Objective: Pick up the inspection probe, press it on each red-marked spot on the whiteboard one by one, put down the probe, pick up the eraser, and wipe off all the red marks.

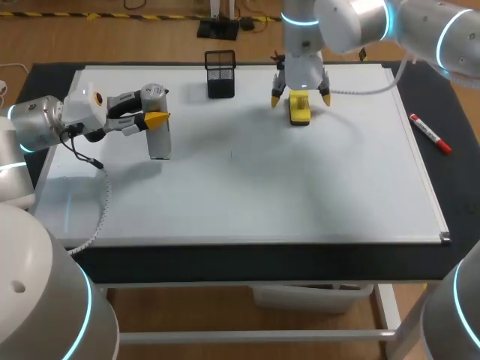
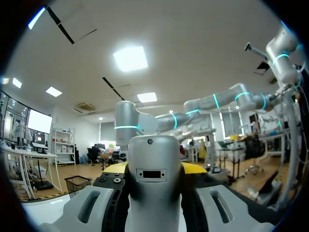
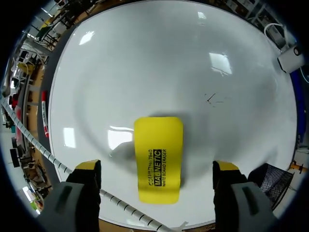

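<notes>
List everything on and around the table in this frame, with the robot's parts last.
flat whiteboard: one, white, lying on the table
black-topped table: one, black, under the whiteboard
black wire-mesh pen cup: one, black, at the board's far edge, left of the eraser
yellow block eraser: one, yellow, flat on the board's far part
red-and-white marker pen: one, white barrel with red ends, on the table to the right of the board
grey-and-white cylindrical inspection probe: one, grey and white, upright over the board's left part
left end effector: one, yellow-tipped, shut on the probe
right end effector: one, yellow-tipped, open, astride the eraser without touching it
</notes>
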Action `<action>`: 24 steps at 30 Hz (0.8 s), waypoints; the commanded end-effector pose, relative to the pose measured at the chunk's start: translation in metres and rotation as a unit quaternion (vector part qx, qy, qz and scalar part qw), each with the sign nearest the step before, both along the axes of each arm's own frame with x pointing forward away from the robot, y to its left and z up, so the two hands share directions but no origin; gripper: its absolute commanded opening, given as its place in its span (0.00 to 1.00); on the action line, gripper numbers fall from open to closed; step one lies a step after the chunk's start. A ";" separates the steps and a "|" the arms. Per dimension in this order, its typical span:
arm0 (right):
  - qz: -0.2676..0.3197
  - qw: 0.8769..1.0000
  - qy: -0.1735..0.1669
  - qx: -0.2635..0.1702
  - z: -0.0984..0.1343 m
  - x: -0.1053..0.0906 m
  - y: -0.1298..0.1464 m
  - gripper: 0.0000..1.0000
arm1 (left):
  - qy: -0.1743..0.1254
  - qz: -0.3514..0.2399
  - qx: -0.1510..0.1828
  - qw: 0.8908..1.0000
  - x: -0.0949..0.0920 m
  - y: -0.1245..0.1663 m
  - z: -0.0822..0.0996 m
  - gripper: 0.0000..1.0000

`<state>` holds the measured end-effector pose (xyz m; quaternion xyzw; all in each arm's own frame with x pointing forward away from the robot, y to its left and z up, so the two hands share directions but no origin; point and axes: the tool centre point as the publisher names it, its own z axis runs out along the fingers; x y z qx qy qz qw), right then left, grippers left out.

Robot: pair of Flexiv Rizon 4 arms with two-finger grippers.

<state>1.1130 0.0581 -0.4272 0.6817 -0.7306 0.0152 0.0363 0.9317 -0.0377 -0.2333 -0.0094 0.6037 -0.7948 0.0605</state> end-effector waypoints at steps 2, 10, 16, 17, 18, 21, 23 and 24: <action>-0.044 0.999 -0.009 0.016 0.014 -0.004 -0.011 1.00 | -0.001 0.001 -0.001 1.000 0.000 -0.001 0.000 0.00; -0.175 0.984 -0.013 0.042 0.030 -0.006 -0.039 1.00 | -0.001 0.001 -0.001 1.000 0.000 -0.001 0.000 0.00; -0.261 0.964 -0.018 0.054 0.046 -0.006 -0.063 1.00 | -0.001 0.001 -0.001 1.000 0.000 -0.001 0.000 0.00; -0.276 0.959 -0.017 0.057 0.048 -0.006 -0.067 1.00 | -0.001 0.001 -0.001 1.000 0.000 -0.001 0.000 0.00; -0.294 0.954 -0.013 0.050 0.049 -0.006 -0.071 1.00 | -0.001 0.001 -0.001 1.000 0.000 -0.001 0.000 0.00; -0.340 0.939 -0.008 0.056 0.054 -0.004 -0.082 1.00 | -0.001 0.001 -0.001 1.000 0.000 -0.001 0.000 0.00; -0.373 0.926 0.014 0.047 0.058 -0.002 -0.089 1.00 | -0.001 0.001 -0.001 1.000 0.000 -0.001 0.000 0.00; -0.384 0.922 0.021 0.051 0.060 -0.001 -0.091 1.00 | -0.001 0.001 -0.001 1.000 0.000 -0.001 0.000 0.00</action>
